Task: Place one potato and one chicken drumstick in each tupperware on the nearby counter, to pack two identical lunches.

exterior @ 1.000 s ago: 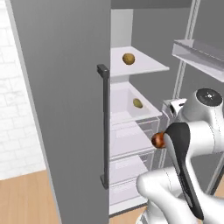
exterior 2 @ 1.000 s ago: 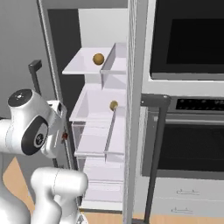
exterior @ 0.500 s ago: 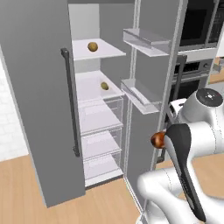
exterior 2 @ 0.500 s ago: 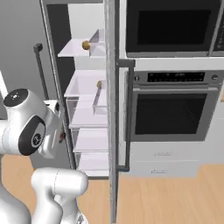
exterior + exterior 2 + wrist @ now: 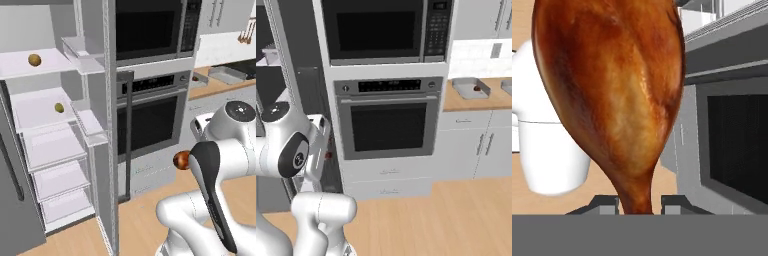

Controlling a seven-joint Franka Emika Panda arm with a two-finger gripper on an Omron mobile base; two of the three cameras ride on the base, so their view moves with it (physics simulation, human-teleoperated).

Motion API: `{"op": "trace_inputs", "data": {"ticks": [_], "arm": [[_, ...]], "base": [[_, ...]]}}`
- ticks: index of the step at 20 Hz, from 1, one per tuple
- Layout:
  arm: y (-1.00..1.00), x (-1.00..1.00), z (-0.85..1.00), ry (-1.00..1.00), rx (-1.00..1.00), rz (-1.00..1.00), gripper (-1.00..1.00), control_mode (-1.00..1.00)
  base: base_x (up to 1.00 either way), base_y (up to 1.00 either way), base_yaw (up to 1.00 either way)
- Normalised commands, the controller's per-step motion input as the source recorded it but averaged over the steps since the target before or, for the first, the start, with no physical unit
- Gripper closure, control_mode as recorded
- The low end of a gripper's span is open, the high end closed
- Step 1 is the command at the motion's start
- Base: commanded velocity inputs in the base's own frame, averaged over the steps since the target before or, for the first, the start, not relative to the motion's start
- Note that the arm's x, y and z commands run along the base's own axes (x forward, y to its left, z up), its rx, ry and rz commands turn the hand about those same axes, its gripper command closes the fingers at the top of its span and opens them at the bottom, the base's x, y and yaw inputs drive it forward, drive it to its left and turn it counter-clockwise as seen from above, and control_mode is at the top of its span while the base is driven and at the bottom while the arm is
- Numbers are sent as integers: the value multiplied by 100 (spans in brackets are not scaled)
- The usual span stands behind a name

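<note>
- The whole outlook has swung: a second ago both base views looked into the open fridge (image 5: 55, 145); now the fridge sits at nine o'clock in the left base view, and the wall oven (image 5: 388, 125) with the microwave (image 5: 381, 30) above it takes the middle of both. This is the base turning, not the kitchen moving.
- The counter (image 5: 476, 100) has come into sight at about two o'clock in the right base view, which I take to mean the robot is heading off to deliver.
- On it lies a tupperware (image 5: 471, 87), with a small dark red thing inside, too small to name. A second grey rim is just visible at the frame edge at three o'clock, cut off, so I cannot tell whether it is the other container.
- The arm is folded close to its body, carrying rather than reaching.
- The chicken drumstick (image 5: 612, 95) is clamped at its thin bone end between the jaws, which are all but closed on it. Its bulbous end stands away from the hand, and in the left base view it peeks out red-brown beside the forearm (image 5: 181, 160).
- Two potatoes remain on the fridge shelves, one (image 5: 34, 60) on the top shelf at ten o'clock, the other (image 5: 59, 107) one shelf lower. They are yet to be fetched, so the packing looks well short of done.
</note>
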Motion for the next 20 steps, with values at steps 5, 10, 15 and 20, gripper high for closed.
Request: {"op": "trace_inputs", "data": {"ticks": [5, 10, 15, 20], "arm": [[0, 0, 0, 0, 0, 0, 100, 100], [0, 0, 0, 0, 0, 0, 100, 100], [0, 0, 0, 0, 0, 0, 100, 100], [0, 0, 0, 0, 0, 0, 100, 100]], "base": [[82, -100, -11], [100, -100, -9], [100, -100, -6], [100, -100, -3]]}}
